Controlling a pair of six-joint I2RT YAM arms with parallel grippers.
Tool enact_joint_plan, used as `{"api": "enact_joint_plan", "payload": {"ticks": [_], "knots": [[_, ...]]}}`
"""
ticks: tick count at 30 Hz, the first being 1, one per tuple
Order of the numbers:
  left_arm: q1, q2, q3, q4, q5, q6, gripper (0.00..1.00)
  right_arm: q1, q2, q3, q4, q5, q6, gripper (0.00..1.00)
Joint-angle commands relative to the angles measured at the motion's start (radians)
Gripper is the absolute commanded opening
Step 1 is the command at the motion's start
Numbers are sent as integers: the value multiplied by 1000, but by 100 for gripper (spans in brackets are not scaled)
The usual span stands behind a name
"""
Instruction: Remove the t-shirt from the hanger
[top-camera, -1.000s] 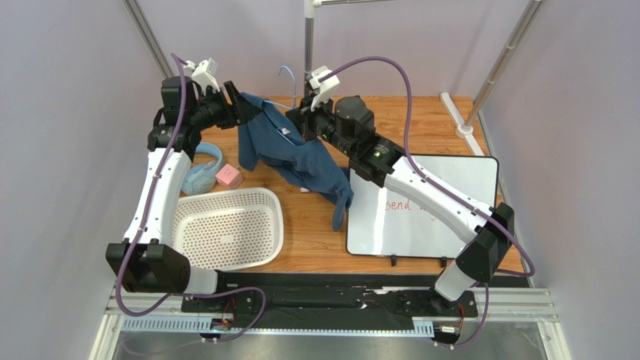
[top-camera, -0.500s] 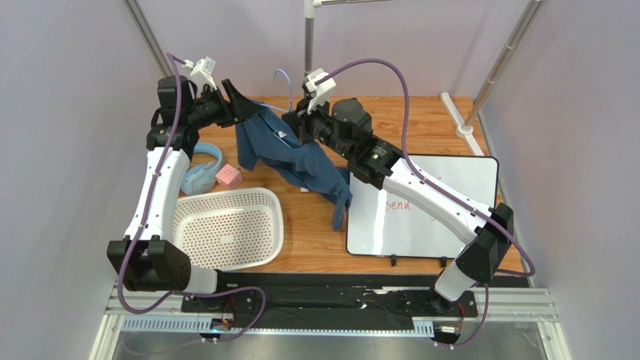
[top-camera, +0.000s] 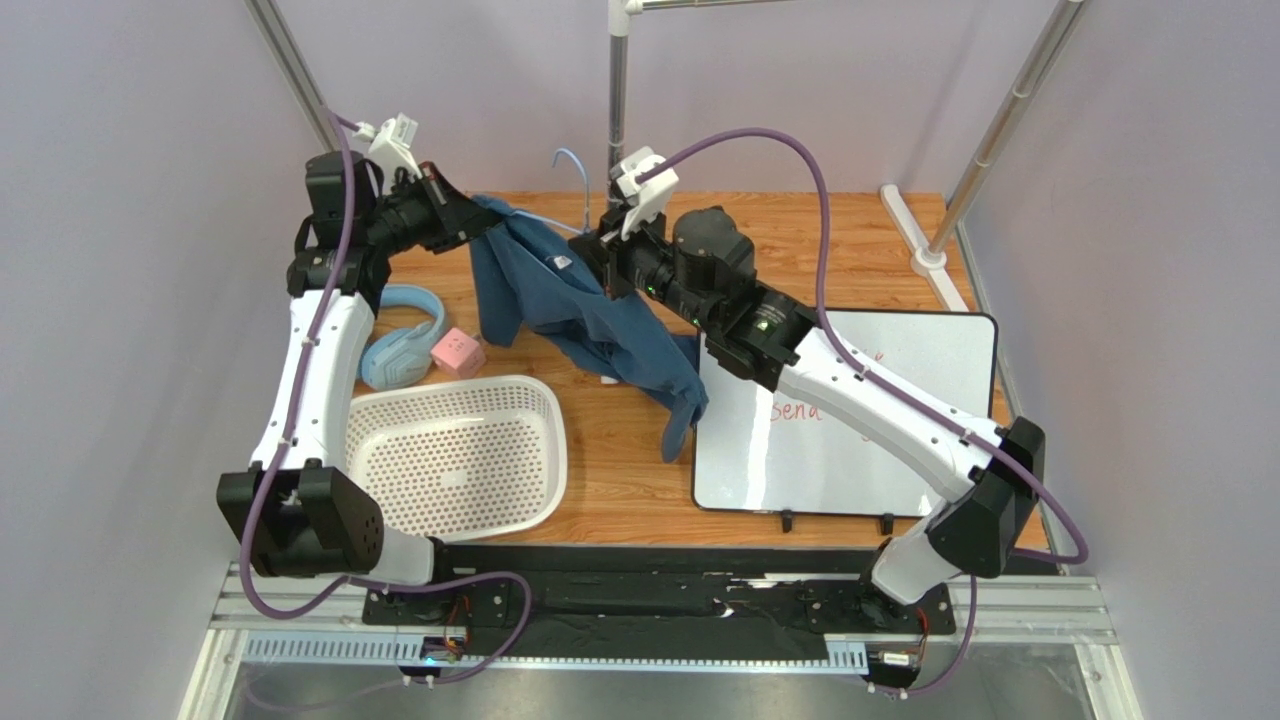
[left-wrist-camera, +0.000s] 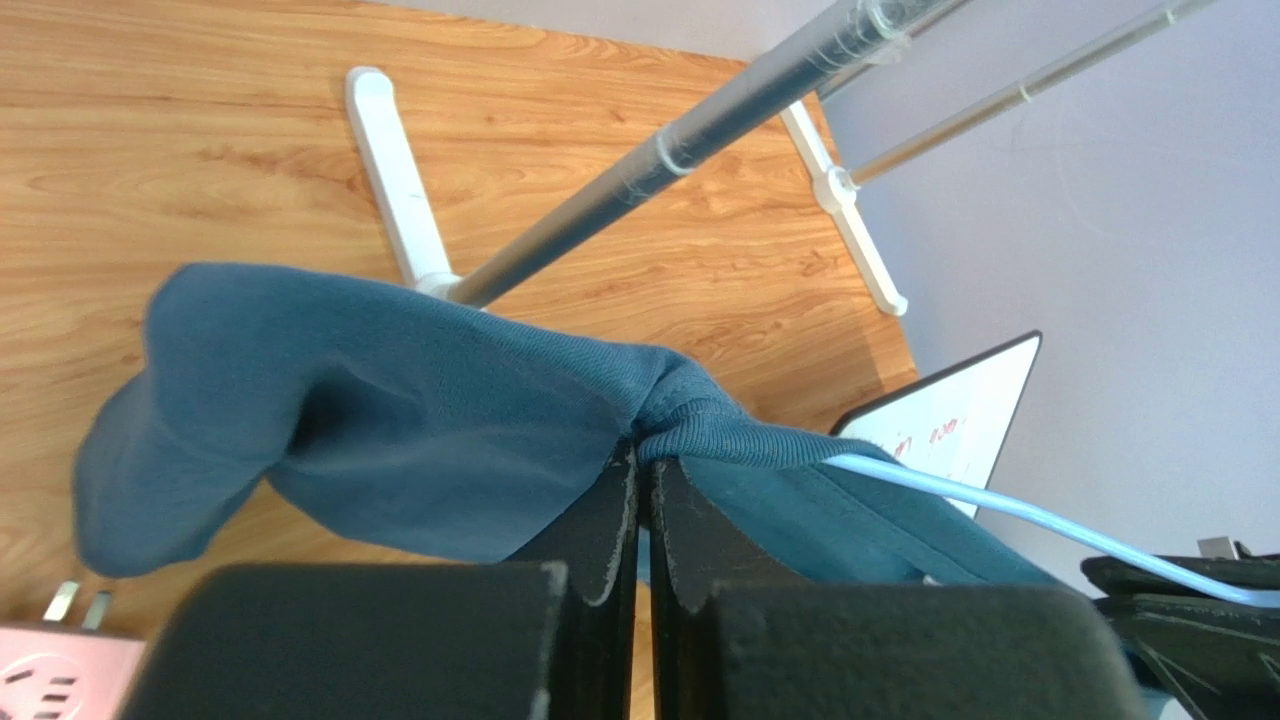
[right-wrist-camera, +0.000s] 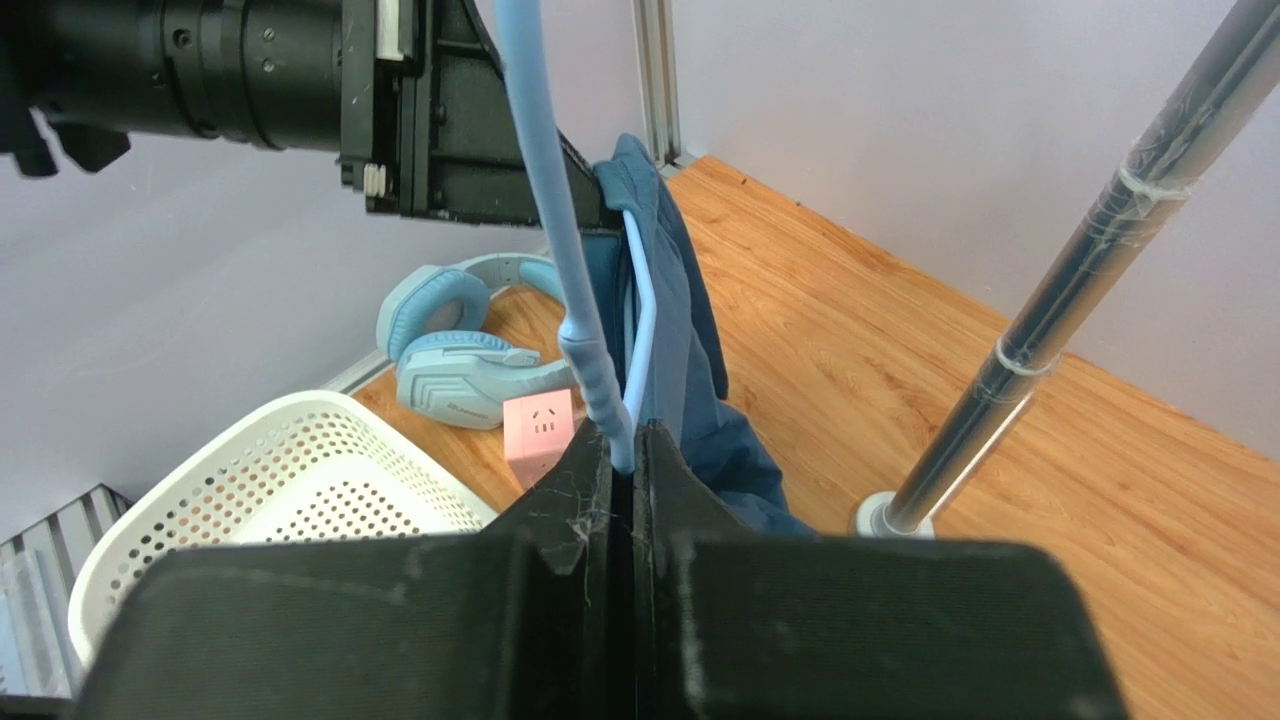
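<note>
Headphones (top-camera: 403, 353), pale blue, lie at the far left of the wooden table (top-camera: 842, 240), with a pink cube (top-camera: 457, 354) just beside them and a white perforated basket (top-camera: 458, 518) nearer the arm bases. Above these, the left gripper (left-wrist-camera: 643, 458) has its jaws pressed together on a bunched fold of the t-shirt (top-camera: 579, 308) at the shoulder, the cloth gathered into a tight pucker right at the fingertips. From that pinch the dark teal shirt spreads rightward and hangs down, held clear of the table at the top, its lower part trailing toward the left edge of the whiteboard (top-camera: 887, 435). The light-blue hanger (right-wrist-camera: 559, 195) is inside the shirt, one wire arm emerging from the cloth just right of the left fingers, its hook standing up near the upright rack pole (top-camera: 616, 90). The right gripper (right-wrist-camera: 628, 450) is clamped shut on the hanger's wire just below the neck, with the shirt draped directly behind its fingers.
</note>
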Motion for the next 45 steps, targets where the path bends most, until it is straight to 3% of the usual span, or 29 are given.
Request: {"api": "enact_joint_plan", "payload": {"ticks": [1, 10, 15, 19, 25, 35, 40, 45], "knots": [[103, -5, 1, 56, -7, -30, 0, 11, -140, -87, 55, -24, -54, 0], [232, -11, -66, 173, 15, -137, 0, 27, -310, -378, 230, -161, -162, 0], [245, 6, -74, 190, 30, -153, 0, 27, -329, -404, 236, -206, -180, 0], [239, 32, -78, 190, 55, -170, 0, 27, -333, -432, 384, -194, -169, 0], [179, 55, -65, 167, 84, -162, 0, 30, -151, -230, 501, -121, -117, 0], [94, 44, -80, 177, 107, -187, 0, 27, 189, 82, 747, -110, -228, 0], [93, 47, -89, 190, 121, -199, 0, 28, 259, 164, 921, -107, -254, 0], [93, 73, -94, 209, 162, -236, 0, 30, 219, 246, 896, -64, -278, 0]]}}
